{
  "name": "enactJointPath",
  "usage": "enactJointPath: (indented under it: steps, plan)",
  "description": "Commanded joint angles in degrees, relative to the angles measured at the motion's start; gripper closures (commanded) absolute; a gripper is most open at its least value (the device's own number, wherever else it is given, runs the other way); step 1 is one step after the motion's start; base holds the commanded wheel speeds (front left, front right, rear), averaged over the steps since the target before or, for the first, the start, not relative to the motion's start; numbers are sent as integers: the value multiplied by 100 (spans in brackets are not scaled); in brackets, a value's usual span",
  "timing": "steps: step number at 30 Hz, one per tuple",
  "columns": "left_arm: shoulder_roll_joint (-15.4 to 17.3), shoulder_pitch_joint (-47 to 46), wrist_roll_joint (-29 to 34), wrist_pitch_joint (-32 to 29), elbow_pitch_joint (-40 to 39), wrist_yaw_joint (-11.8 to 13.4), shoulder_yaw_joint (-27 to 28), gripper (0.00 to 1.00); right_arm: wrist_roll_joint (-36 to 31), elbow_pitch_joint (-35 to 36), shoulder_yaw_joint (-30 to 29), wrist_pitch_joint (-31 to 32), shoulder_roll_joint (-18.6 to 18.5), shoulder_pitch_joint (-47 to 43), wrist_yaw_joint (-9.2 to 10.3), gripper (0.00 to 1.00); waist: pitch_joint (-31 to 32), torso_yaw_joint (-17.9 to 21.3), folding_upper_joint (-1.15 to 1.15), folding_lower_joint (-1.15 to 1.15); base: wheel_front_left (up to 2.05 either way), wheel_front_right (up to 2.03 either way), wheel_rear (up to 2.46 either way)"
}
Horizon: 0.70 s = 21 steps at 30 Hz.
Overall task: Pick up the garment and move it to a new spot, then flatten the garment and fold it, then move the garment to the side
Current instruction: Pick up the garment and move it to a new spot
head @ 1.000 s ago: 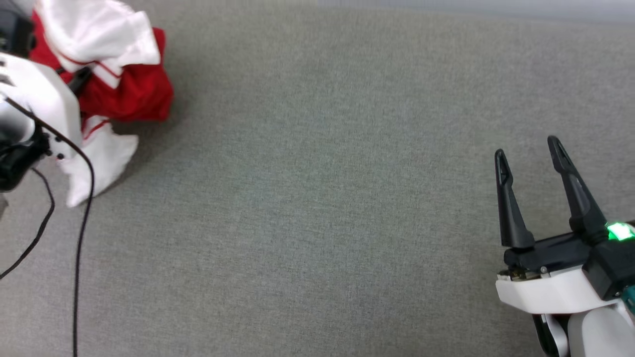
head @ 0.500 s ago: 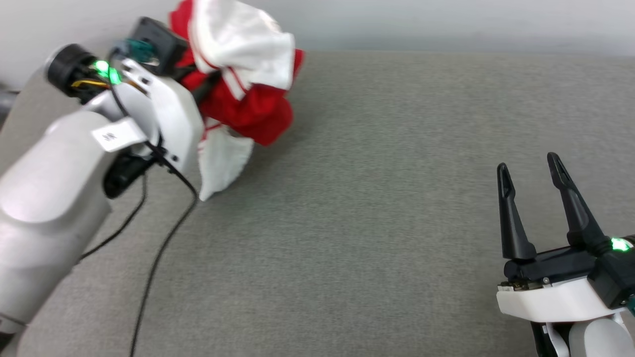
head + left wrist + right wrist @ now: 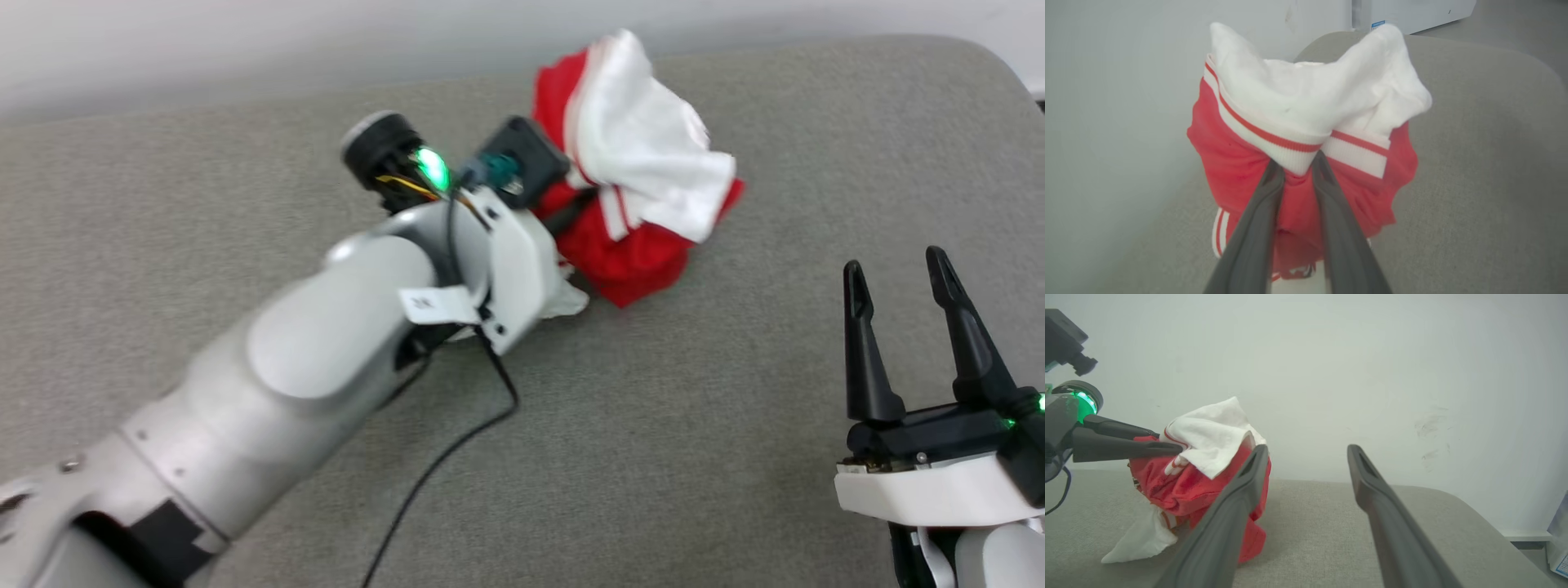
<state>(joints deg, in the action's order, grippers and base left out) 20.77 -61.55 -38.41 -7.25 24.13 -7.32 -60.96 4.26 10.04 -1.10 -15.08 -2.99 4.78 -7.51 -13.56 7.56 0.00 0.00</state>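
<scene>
Garment (image 3: 645, 204) sits bunched at one o'clock, pinched by the left gripper (image 3: 1297, 163). Right gripper (image 3: 894, 263), at four o'clock, gapes empty.

The left tool (image 3: 581, 206) clutches the bunched garment (image 3: 645, 163); the right tool (image 3: 894, 265) gapes well apart.

Left arm (image 3: 326, 351) reaches forward and inward, its left gripper (image 3: 1296, 164) pinched tight on the red jersey (image 3: 1233, 163). The right gripper (image 3: 894, 263) sits low, fingers spread wide, pointing forward.
</scene>
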Motion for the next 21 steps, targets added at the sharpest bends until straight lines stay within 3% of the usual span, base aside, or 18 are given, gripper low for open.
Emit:
enactJointPath:
  steps: [1,12,21]
  plan:
    - [-93,24,45,53,62,6,-76,100,33,36,-23,-14,18,28,4,0,-127,148,0,0,0,0,0]
    - [-1260,606,102,388,1146,-5,-1079,100,131,104,-236,-14,19,167,4,0,-557,391,0,0,0,0,0]
    - [-1578,992,284,407,1512,-11,-1256,100,71,31,-232,-14,20,235,4,0,-627,316,0,0,0,0,0]
